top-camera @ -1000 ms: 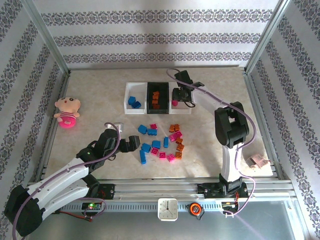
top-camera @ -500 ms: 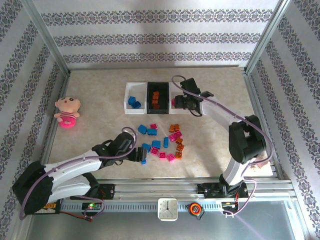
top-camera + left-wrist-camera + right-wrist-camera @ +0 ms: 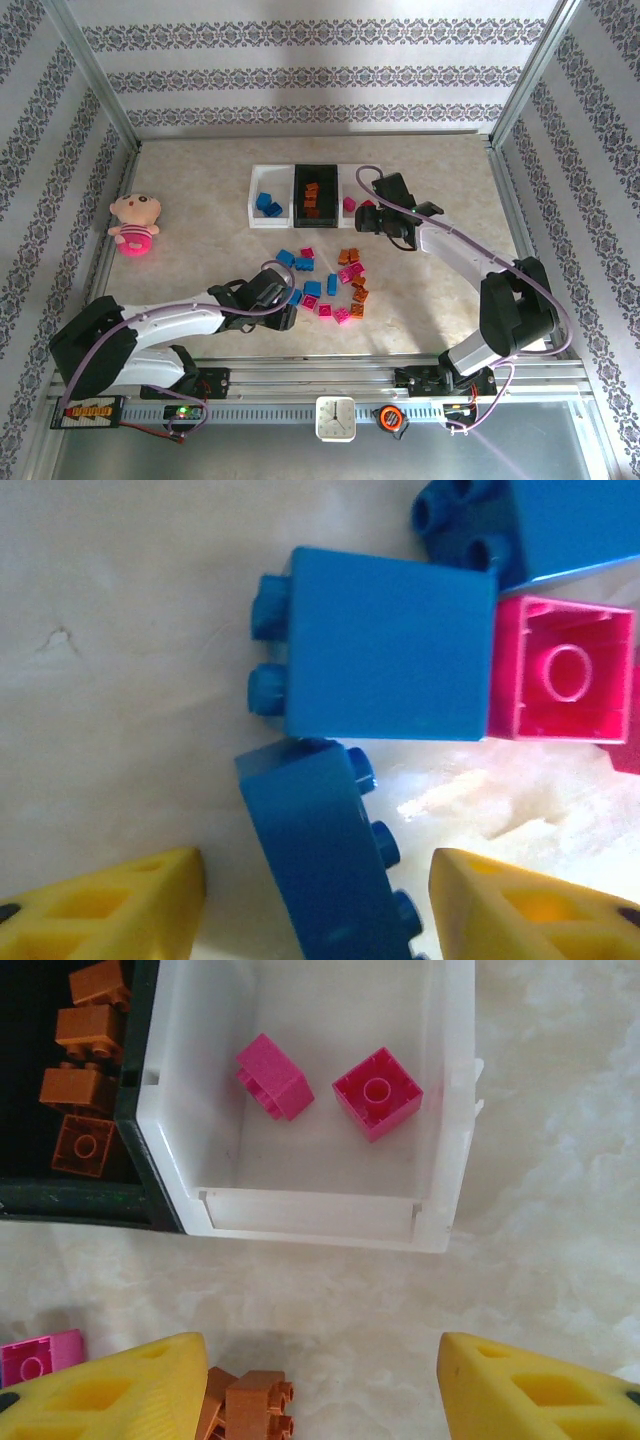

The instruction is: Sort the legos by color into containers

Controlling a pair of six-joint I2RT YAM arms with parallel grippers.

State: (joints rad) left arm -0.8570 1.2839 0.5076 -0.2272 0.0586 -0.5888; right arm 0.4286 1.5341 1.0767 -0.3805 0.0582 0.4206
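Note:
Loose legos lie mid-table: blue (image 3: pixel 296 261), orange (image 3: pixel 350 257) and magenta (image 3: pixel 335 312). My left gripper (image 3: pixel 285 317) is down at the pile's near left. Its yellow jaws (image 3: pixel 320 905) straddle a long blue lego (image 3: pixel 315 865) with a small gap on each side. A bigger blue lego (image 3: pixel 390 645) and a magenta one (image 3: pixel 562 670) lie just beyond. My right gripper (image 3: pixel 368 218) hovers open and empty (image 3: pixel 320 1385) in front of the right white container (image 3: pixel 310 1212), which holds two magenta legos (image 3: pixel 273 1076). The black container (image 3: pixel 80 1200) holds orange legos.
The left white container (image 3: pixel 252 200) holds blue legos, beside the black one (image 3: pixel 298 200). A pink plush doll (image 3: pixel 135 225) lies at the far left. An orange lego (image 3: pixel 255 1405) sits by my right gripper's left finger. A tan object (image 3: pixel 518 322) rests near the right rail.
My left arm has swung right into the pile and its jaws have narrowed around the long blue lego. My right gripper has pulled back from over the right white container toward the near side.

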